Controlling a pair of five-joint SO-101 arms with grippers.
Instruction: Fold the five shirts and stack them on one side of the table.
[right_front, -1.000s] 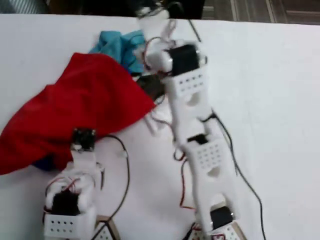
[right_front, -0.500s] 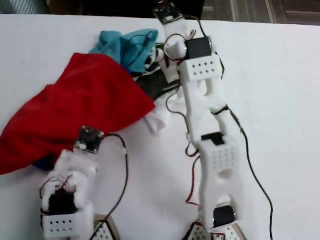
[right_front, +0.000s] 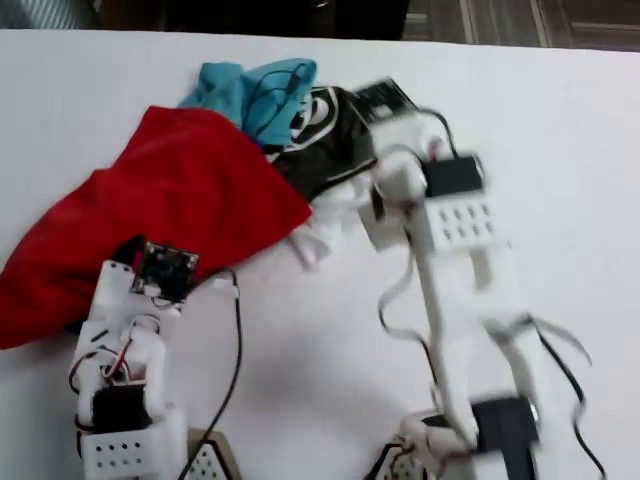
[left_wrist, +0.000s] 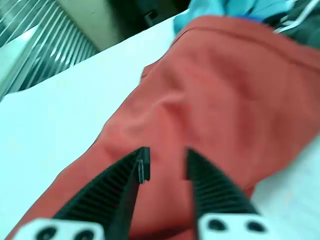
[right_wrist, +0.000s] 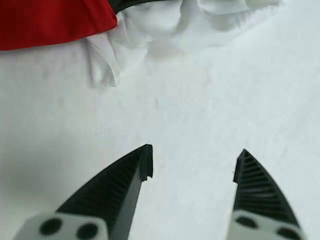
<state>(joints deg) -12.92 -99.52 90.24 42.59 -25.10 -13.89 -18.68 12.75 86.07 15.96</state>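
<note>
The shirts lay heaped, unfolded, far left on the bench, with the red shirt uppermost and the teal shirt, black shirt and white shirt part-buried. The left claw stood narrowly open, empty, over the red shirt. The right claw stood wide open, empty, over bare bench near the white shirt. The cloth was likely light and limp; grip a hem edge. Overlap hid sleeves, collars and the shirt count.

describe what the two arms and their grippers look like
The left arm and the right arm are both built of white plastic segments with grids of small holes, black motor blocks at the joints and loose black cables. The left arm also carries red wires. The left gripper and the right gripper each have two black, ribbed, pointed jaws on a white base with round holes.
</note>
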